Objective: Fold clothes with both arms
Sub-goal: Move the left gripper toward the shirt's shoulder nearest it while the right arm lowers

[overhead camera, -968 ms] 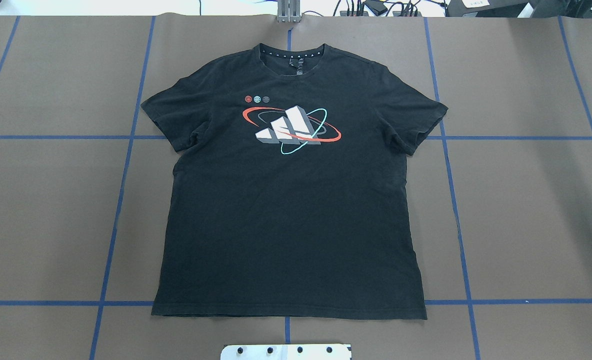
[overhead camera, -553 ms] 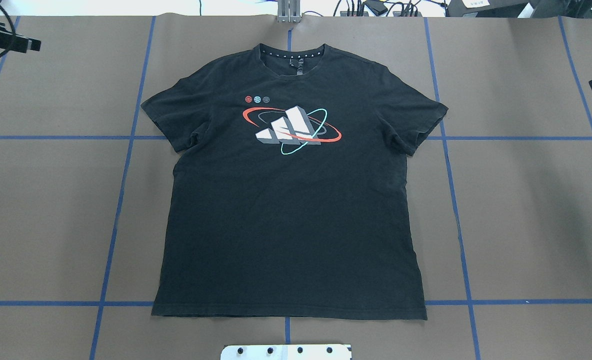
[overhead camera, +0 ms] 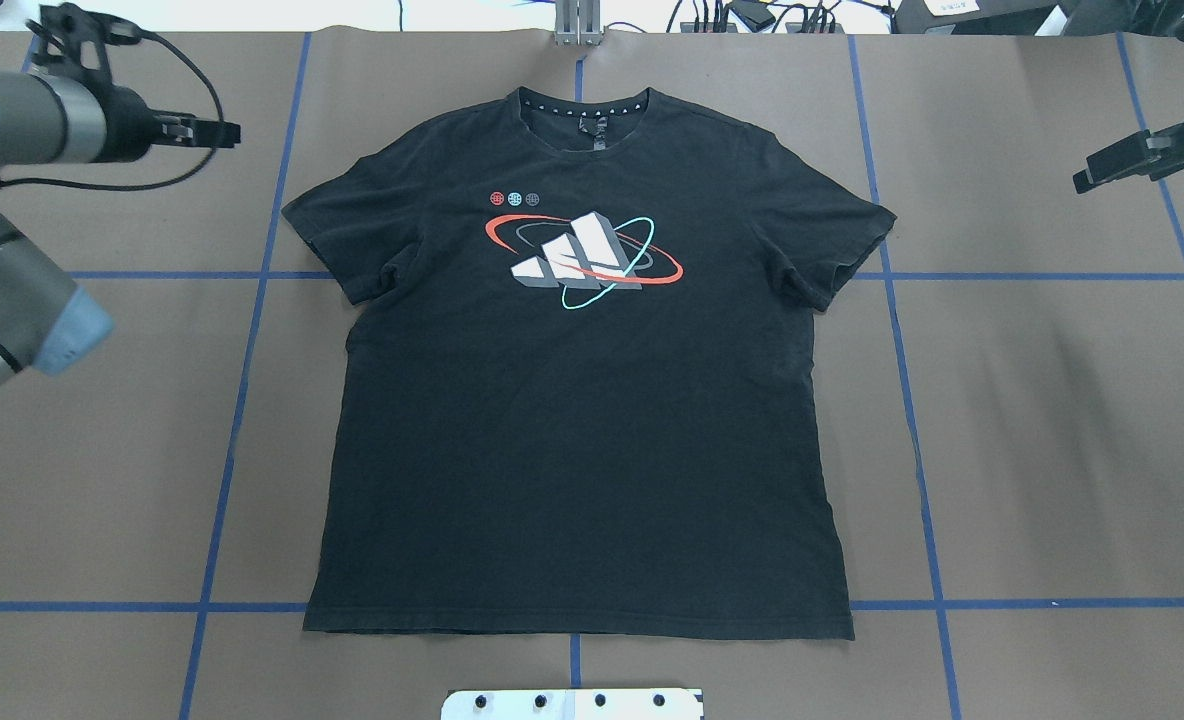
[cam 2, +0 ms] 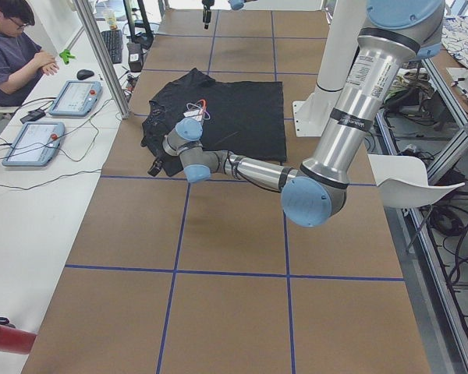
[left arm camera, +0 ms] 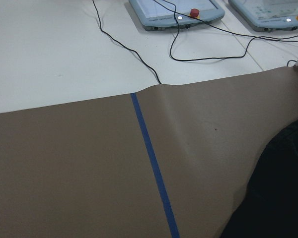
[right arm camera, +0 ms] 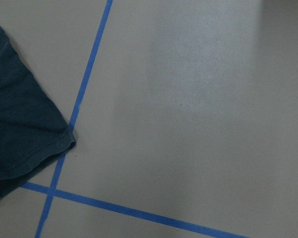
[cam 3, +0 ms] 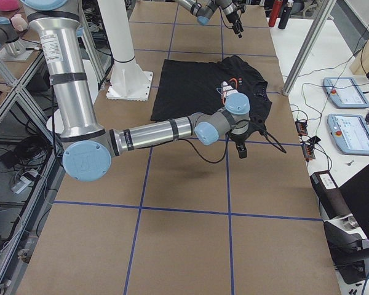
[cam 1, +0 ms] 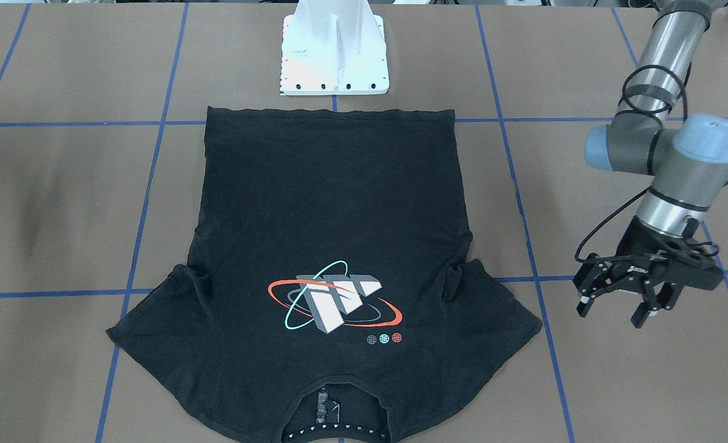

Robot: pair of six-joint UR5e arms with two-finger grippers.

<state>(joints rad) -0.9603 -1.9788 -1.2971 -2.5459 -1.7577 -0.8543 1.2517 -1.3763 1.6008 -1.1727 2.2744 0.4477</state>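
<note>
Brown table (overhead camera: 1052, 450) w/ T-shirt (overhead camera: 572, 420) flat. Left gripper (cam 1: 612, 315) spread wide, empty; right gripper (overhead camera: 1087, 180) edge-on, prob. empty, can't tell spread.

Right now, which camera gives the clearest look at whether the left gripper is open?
Exterior front-facing: the left gripper is large and unobstructed, jaws spread open, hanging beside the T-shirt without touching it. Overhead shows it side-on, hiding the gap. The side views show it small, and its own wrist camera shows none of it.

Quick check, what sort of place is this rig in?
Likely a robotics lab workcell: a table gridded with blue tape, teach pendants on a side bench, and a person seated there.
</note>
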